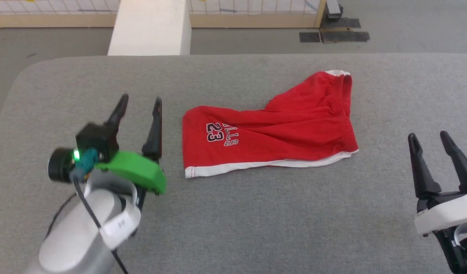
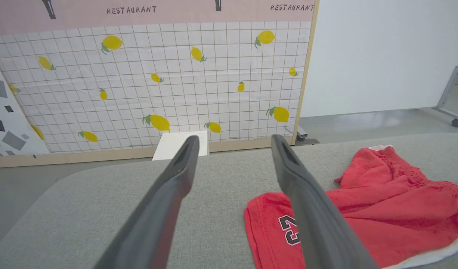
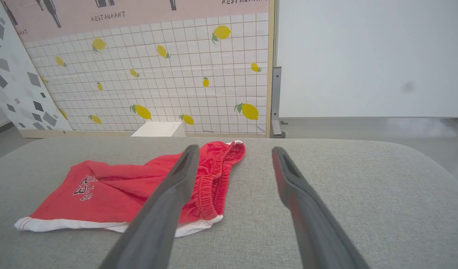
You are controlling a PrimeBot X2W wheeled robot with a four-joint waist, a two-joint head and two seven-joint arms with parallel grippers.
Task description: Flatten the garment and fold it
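The garment [image 1: 279, 125] is a pair of bright red shorts lying on the grey padded table [image 1: 233, 213], folded over with a white stripe along its near edge and a dark "23" print on the left leg. Its gathered waistband runs along the right side. My left gripper [image 1: 140, 103] hovers open just left of the shorts, apart from the cloth, nothing between its fingers. My right gripper [image 1: 427, 137] stands open at the lower right, well clear of the shorts. The garment [image 2: 382, 209] lies right of my left fingers, and the garment [image 3: 132, 186] shows left of my right fingers.
A white box [image 1: 149, 28] stands beyond the table's far edge. A tiled wall panel with lemon prints [image 2: 158, 82] lies behind it, and a white partition [image 3: 363, 56] on the right. The table's corners are rounded, with grey floor [image 1: 50, 42] beyond.
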